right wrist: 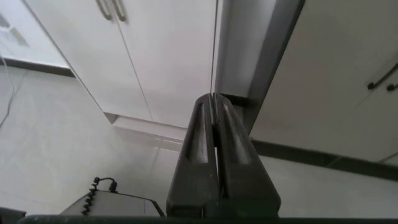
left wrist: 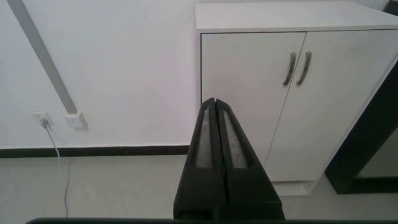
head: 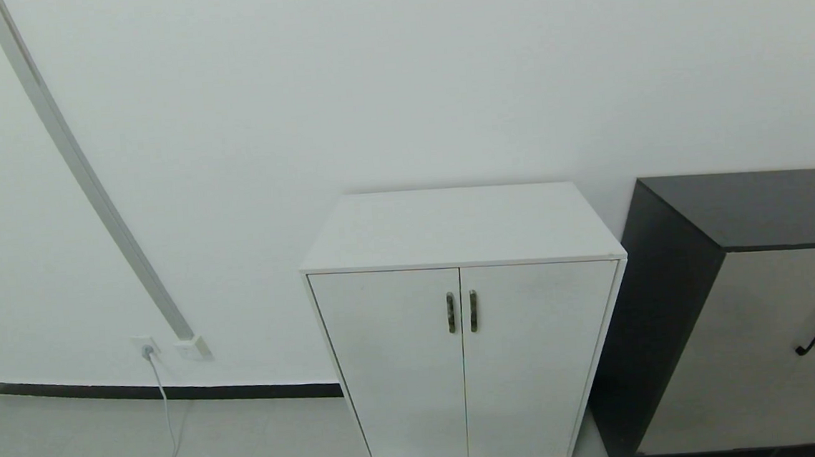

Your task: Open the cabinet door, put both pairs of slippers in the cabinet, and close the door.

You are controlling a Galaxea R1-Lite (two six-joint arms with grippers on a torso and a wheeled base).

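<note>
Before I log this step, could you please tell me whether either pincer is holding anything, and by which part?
Nothing is held: the left pincer and the right pincer are both shut on nothing, apart from the white cabinet.

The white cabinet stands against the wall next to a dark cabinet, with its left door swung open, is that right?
No, the left door is not open. The white cabinet stands against the wall next to the dark cabinet, with both doors shut and their handles side by side, as the head view shows.

Bright even light, soft shadows, curved edges
</note>
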